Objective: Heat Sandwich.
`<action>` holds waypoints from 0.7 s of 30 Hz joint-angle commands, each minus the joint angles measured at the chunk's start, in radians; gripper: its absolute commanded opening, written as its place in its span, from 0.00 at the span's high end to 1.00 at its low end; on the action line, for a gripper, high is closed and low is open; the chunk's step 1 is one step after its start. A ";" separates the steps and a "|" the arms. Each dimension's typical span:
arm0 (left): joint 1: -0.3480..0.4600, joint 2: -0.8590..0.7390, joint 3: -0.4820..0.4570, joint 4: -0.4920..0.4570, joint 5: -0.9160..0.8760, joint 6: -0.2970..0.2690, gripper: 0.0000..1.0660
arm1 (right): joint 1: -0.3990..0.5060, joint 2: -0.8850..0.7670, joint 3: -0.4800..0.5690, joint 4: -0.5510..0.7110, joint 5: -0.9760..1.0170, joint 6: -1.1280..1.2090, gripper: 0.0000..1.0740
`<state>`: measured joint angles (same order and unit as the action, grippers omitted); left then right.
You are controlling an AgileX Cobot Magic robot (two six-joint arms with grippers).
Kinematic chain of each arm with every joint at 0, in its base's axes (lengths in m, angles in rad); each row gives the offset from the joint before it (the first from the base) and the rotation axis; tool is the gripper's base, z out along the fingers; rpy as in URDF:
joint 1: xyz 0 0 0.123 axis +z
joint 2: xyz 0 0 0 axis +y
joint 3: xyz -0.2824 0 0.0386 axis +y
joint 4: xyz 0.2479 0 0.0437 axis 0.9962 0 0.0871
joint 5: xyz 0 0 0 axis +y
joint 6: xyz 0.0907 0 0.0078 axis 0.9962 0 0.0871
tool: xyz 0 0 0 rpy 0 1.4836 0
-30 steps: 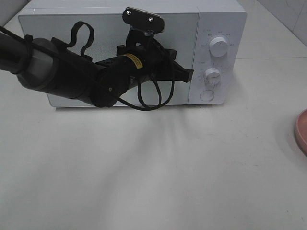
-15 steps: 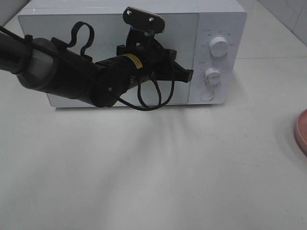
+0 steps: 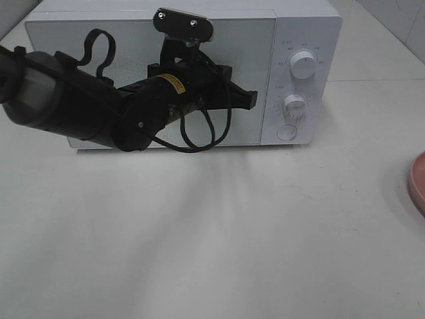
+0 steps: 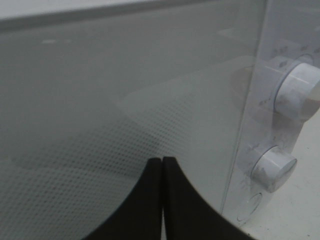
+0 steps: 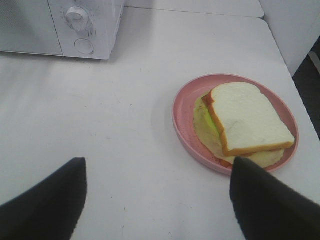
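Since the earlier frame, the left tool (image 3: 251, 100) has been drawn slightly away from the microwave (image 3: 302, 40); it is fully closed, holding nothing. The sandwich (image 5: 245, 122) lies on the pink plate (image 5: 182, 112), with the right tool (image 5: 157, 192) wide open above the tabletop (image 3: 212, 232). The closed door may not be opened, as closed fingertips could slip off.

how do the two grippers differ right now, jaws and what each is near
The left gripper has its jaws pressed shut, while the right gripper holds its jaws wide apart. The left gripper sits close in front of the microwave door, beside the knobs; the right gripper hangs above the table with the sandwich on its pink plate just ahead. Both have black fingers, and neither holds anything.
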<state>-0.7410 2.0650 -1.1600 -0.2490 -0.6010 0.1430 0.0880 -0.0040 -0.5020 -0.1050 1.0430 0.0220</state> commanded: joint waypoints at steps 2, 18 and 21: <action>-0.029 -0.071 0.081 -0.024 -0.026 -0.003 1.00 | -0.008 -0.026 -0.001 -0.001 -0.006 -0.012 0.29; -0.113 -0.252 0.314 -0.029 0.021 -0.003 0.04 | -0.008 -0.026 -0.001 -0.001 -0.006 -0.012 0.29; -0.111 -0.303 0.344 -0.026 0.156 0.013 0.07 | -0.008 -0.026 -0.001 -0.001 -0.006 -0.012 0.29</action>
<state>-0.8480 1.7810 -0.8220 -0.2710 -0.4710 0.1530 0.0880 -0.0040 -0.5020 -0.1050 1.0430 0.0220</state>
